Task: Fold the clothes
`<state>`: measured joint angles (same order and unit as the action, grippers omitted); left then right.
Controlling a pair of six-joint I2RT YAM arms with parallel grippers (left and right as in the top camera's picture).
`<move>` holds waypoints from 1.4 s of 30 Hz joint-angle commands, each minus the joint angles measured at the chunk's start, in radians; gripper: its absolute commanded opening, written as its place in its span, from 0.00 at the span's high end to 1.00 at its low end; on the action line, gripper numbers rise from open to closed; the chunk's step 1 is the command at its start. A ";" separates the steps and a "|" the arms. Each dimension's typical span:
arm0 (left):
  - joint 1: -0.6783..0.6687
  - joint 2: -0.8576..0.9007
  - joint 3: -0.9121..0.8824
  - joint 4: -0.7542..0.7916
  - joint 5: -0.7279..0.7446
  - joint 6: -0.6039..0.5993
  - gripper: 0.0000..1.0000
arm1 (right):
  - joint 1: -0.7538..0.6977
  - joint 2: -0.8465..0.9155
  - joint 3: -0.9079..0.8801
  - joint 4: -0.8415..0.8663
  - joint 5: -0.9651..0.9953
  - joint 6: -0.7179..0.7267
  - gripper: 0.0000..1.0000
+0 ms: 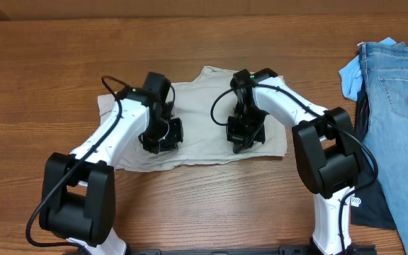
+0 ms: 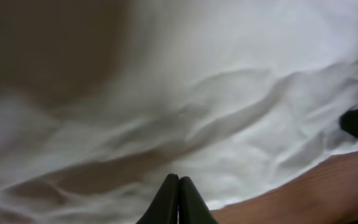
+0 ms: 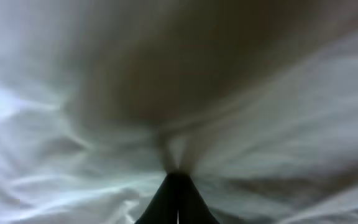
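Black fingers of the left gripper point(image 2: 179, 198) were pressed together at their tips over the beige garment point(image 1: 202, 113), close to its near edge; whether any cloth was caught between them could not be told. The right gripper point(image 3: 178, 198) was likewise closed, and creases in the fabric ran together at its tip, as if pinched. Both wrists pointed steeply down onto the cloth. Each arm reached from its base at the near side of the wooden table point(image 1: 48, 57) out over the garment, then bent back down toward it. The garment lay spread and wrinkled mid-table. Well apart, at the right edge, lay blue jeans point(image 1: 402, 92) and a light-blue cloth point(image 1: 349, 74).
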<state>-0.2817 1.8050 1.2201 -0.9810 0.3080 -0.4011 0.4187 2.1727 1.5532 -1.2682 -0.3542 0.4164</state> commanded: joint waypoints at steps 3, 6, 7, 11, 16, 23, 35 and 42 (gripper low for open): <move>0.002 0.006 -0.107 0.037 0.021 -0.018 0.96 | -0.015 -0.014 -0.010 -0.037 0.084 0.002 0.96; 0.011 0.006 -0.157 0.068 0.012 -0.018 0.96 | -0.025 -0.014 -0.012 -0.053 0.118 0.002 0.96; 0.016 0.006 -0.173 0.082 0.001 -0.023 0.96 | -0.027 -0.014 -0.014 -0.053 0.127 0.002 0.96; 0.051 0.006 -0.217 0.108 -0.012 -0.024 0.96 | -0.047 -0.014 -0.048 -0.037 0.146 0.002 0.96; 0.119 0.006 -0.232 0.090 -0.060 -0.010 0.96 | -0.098 -0.014 -0.124 0.020 0.163 0.003 0.96; 0.171 0.006 -0.232 0.054 -0.082 0.024 0.96 | -0.215 -0.014 -0.179 0.062 0.196 0.006 0.96; 0.171 0.003 -0.101 -0.149 -0.434 -0.103 0.95 | -0.345 -0.023 -0.105 -0.008 0.358 0.078 0.96; 0.169 -0.039 0.159 -0.246 -0.422 -0.079 0.96 | -0.347 -0.084 0.101 -0.044 0.351 0.065 0.96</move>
<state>-0.1150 1.8015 1.2785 -1.2201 -0.0769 -0.4763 0.0723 2.1288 1.5536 -1.3193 -0.0692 0.4778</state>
